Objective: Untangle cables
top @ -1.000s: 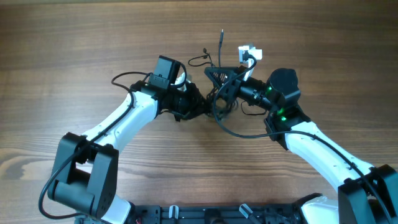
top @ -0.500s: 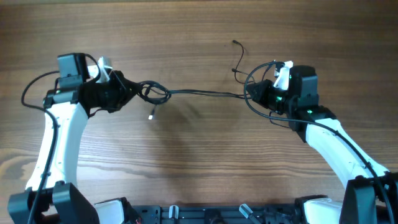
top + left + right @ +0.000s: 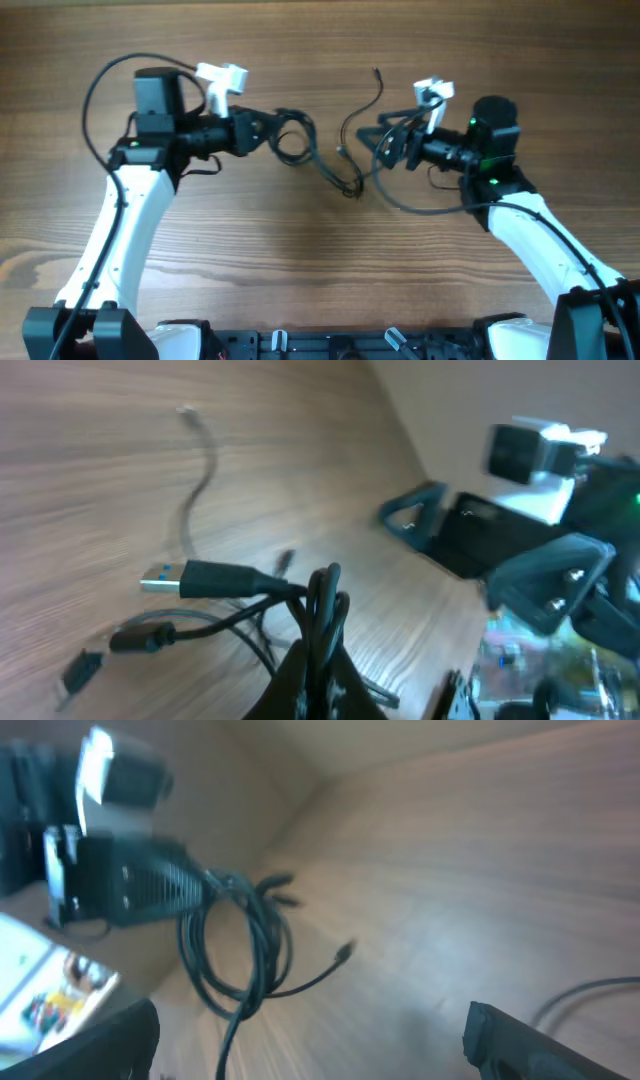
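Left end effector [image 3: 262, 131], upper left of centre overhead, is clamped on the cables [image 3: 296, 142], which trail toward mid-frame; right end effector [image 3: 392, 150] sits right of them. Left wrist: cables [image 3: 322, 605] pinched at bottom centre. Right wrist: fingers [image 3: 100, 1045] apart, cables [image 3: 245, 945] looped centre-left.

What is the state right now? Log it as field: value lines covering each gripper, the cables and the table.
left gripper: shut on a looped bundle of the cables
right gripper: open, nothing between its fingers
bundle: loops at the left gripper's tips, strands trailing toward the middle
USB plug: silvery, sticking out of the bundle
loose cord: thin, curved, between the two arms
table: wood grain
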